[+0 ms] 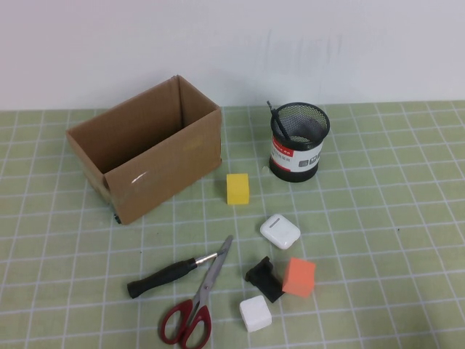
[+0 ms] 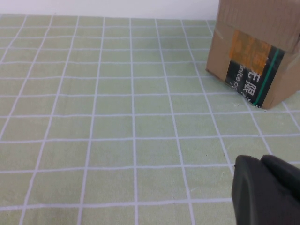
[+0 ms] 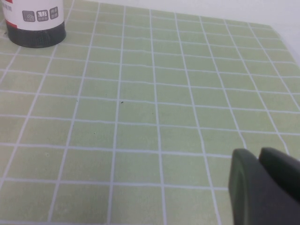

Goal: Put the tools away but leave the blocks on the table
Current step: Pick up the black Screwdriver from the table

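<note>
In the high view a black-handled screwdriver (image 1: pixel 163 277) and red-handled scissors (image 1: pixel 200 305) lie crossed near the front of the green grid table (image 1: pixel 378 218). A thin black rod tool (image 1: pixel 278 120) stands in the mesh cup (image 1: pixel 298 142). The yellow block (image 1: pixel 237 188) sits mid-table, with the orange block (image 1: pixel 299 276) and white block (image 1: pixel 255 313) at the front. Neither arm shows in the high view. My left gripper (image 2: pixel 261 161) is shut and empty over bare mat near the cardboard box (image 2: pixel 255 51). My right gripper (image 3: pixel 258 153) is shut and empty, well away from the cup (image 3: pixel 33 21).
An open cardboard box (image 1: pixel 145 149) stands at the back left. A white earbud case (image 1: pixel 280 230) lies between the yellow and orange blocks. A small black clip piece (image 1: pixel 264 278) rests against the orange block.
</note>
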